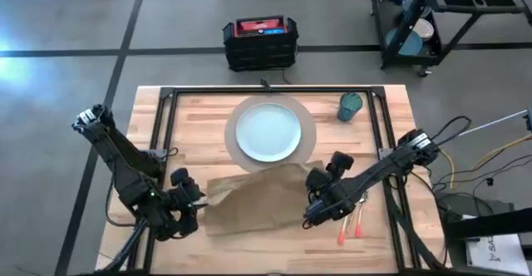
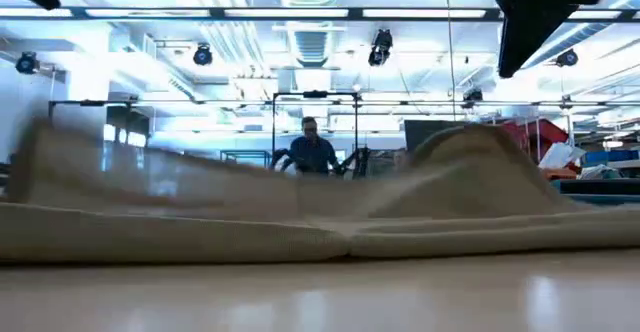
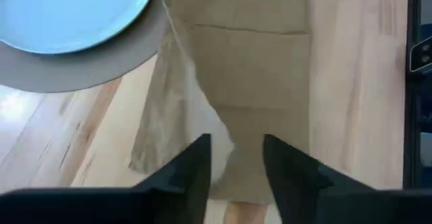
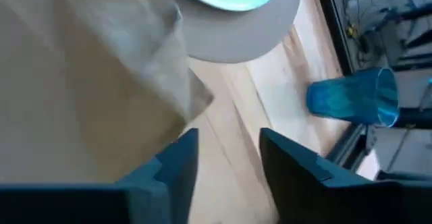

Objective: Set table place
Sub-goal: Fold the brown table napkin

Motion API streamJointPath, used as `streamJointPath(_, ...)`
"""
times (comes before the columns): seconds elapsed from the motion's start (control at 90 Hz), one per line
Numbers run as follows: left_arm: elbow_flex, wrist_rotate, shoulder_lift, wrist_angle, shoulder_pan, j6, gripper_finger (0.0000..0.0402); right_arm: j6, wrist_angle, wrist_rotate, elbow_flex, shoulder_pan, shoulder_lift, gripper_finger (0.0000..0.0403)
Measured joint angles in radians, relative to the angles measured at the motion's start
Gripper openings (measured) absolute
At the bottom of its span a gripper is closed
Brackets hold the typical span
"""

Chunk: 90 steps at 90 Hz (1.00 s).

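Overhead, fork and knife (unseen low), left gripper and right gripper parted, napkin between.

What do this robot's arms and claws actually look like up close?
Two slim, dark, jointed arms, one on each side of the table. Cables trail off the right arm's base. The left gripper and the right gripper each end in two flat, dark, wedge-shaped fingers with a gap between them. Some markings are visible.
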<state>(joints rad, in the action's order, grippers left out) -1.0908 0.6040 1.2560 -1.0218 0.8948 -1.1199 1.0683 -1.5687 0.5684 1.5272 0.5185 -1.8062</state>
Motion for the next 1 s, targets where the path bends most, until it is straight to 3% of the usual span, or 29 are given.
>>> streamJointPath(0.156, -0.007, -0.014, 0.01, 0.042, 0.0, -0.022, 0.0187, 0.068, 0.002, -0.039, 0.002, 0.032, 0.007, 0.0179)
streamJointPath(0.356, 0.005, -0.02, 0.076, 0.142, 0.0, -0.009, 0.0203, 0.136, -0.001, -0.112, 0.002, 0.098, 0.006, 0.016)
streamJointPath(0.511, 0.005, -0.013, 0.171, 0.18, -0.003, 0.024, 0.0195, 0.134, 0.091, -0.062, 0.002, 0.129, 0.001, 0.0135)
streamJointPath(0.733, 0.006, 0.031, 0.32, 0.2, -0.047, 0.035, 0.0173, -0.072, 0.355, -0.007, -0.008, 0.079, -0.054, 0.0089)
streamJointPath(1.0, 0.007, -0.02, 0.46, 0.232, -0.107, 0.046, 0.0146, -0.164, 0.445, 0.025, -0.012, 0.021, -0.142, 0.004)
